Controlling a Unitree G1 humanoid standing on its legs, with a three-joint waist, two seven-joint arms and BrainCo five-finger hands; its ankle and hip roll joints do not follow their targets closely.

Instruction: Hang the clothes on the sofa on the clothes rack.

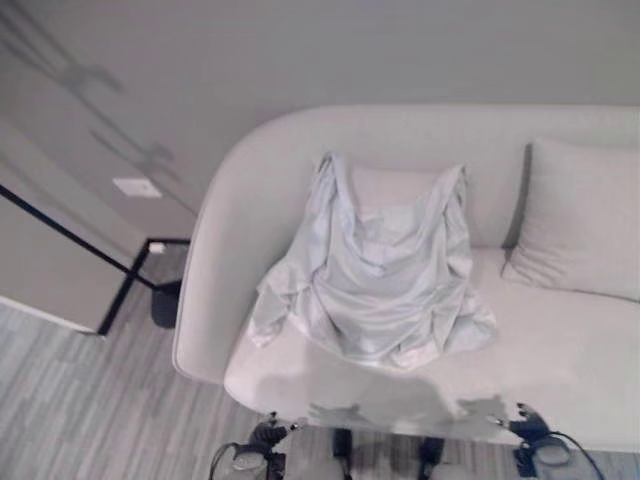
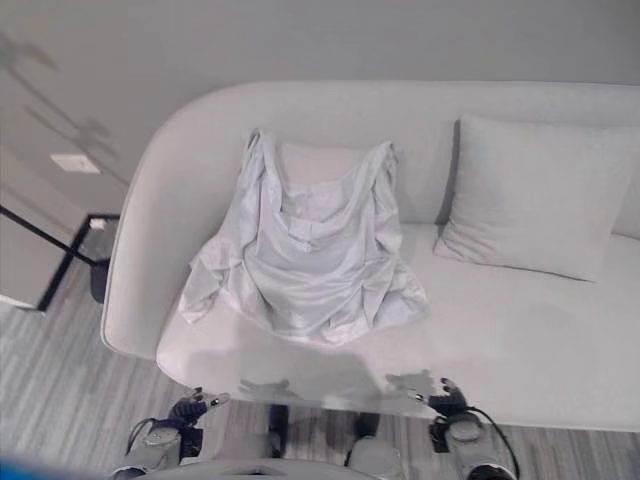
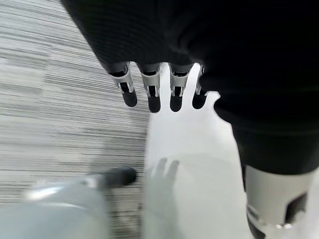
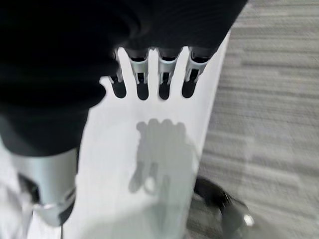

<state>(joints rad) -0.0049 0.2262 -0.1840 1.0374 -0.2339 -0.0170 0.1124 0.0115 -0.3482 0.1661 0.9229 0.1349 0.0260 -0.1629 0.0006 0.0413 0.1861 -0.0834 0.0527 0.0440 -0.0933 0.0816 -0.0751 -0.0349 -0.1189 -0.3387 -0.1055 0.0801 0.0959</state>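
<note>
The job has not really started. A pale blue shirt [image 1: 375, 270] lies in the middle of the frame in the left eye view. It is spread out and crumpled on a white sofa [image 1: 560, 340]. Its top part leans up against the sofa's back and its bottom part rests on the seat. Nothing holds it.

A pale cushion [image 2: 530, 195] sits at the right of the frame, leaning on the sofa's back. It is beside the shirt and does not touch it.

The left hand [image 3: 159, 89] hangs low at the bottom left of the head views, over the front edge of the seat. In its own wrist view the fingers [image 3: 154, 102] are straight and spread, and they hold nothing. The right hand [image 4: 154, 74] is low at the bottom right, also by the seat's front edge. Its fingers [image 4: 164, 89] are straight too, and it is empty. Both hands are well apart from the shirt.

At the far left of the frame thin black bars [image 1: 120, 275] stand on the grey striped floor [image 1: 80, 400] by the wall. I think that may be the foot of the clothes rack, but I cannot tell for sure.

So all of it is left to do. The hands need to reach the shirt, take hold of it, lift it off the sofa, carry it to the rack and hang it there.
</note>
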